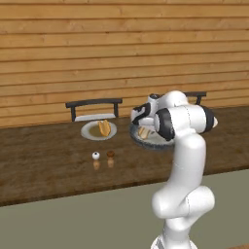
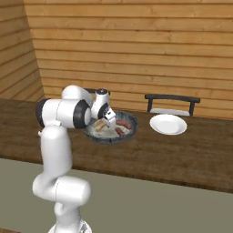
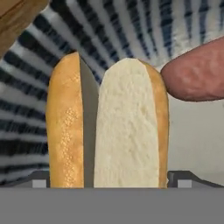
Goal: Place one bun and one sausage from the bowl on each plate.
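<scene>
End effector (image 3: 109, 177): seen low over the bowl (image 2: 129, 132), with its jaws spread wide and nothing gripped; one finger tip is seen on each side of the split bun (image 3: 107, 124).
Bowl: set on the brown table (image 1: 44, 165), with the bun and sausages (image 2: 122, 128) lying in it.
Sausage in hand view (image 3: 197, 72): found just beside the bun's far end.
Left plate (image 1: 90, 132): a bun (image 1: 104, 128) is already laid on it.
Right plate (image 2: 168, 124): seen beside the bowl, near a dark chair (image 2: 172, 99).
Two small shakers (image 1: 103, 155): stood on the table in front of the left plate.
</scene>
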{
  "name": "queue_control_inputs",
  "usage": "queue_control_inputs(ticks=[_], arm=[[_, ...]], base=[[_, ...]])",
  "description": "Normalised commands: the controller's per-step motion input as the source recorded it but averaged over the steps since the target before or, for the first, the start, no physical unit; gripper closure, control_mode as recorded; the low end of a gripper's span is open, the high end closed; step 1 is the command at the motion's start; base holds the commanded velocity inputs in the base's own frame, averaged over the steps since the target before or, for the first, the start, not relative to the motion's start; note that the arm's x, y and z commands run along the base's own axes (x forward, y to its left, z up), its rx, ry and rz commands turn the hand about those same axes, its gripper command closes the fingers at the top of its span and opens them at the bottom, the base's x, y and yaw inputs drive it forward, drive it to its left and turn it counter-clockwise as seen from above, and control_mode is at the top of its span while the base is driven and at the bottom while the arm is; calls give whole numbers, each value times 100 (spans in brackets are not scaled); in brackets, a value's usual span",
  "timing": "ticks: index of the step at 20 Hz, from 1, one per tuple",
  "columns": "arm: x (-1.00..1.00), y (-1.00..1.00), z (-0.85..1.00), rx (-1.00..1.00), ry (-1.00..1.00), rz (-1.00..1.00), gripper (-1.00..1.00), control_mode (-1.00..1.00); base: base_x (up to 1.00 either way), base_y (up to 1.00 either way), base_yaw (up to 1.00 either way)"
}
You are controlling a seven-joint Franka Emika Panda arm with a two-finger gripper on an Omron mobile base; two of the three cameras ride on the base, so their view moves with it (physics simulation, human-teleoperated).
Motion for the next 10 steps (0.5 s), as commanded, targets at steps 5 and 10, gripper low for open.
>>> queue_control_inputs(ticks=[5,10], arm=[[6,0,-16,0,0,0,100,-100],[-48,-63,49,0,-9,-8,100,-100]], base=[[0,0,0],[0,0,0]])
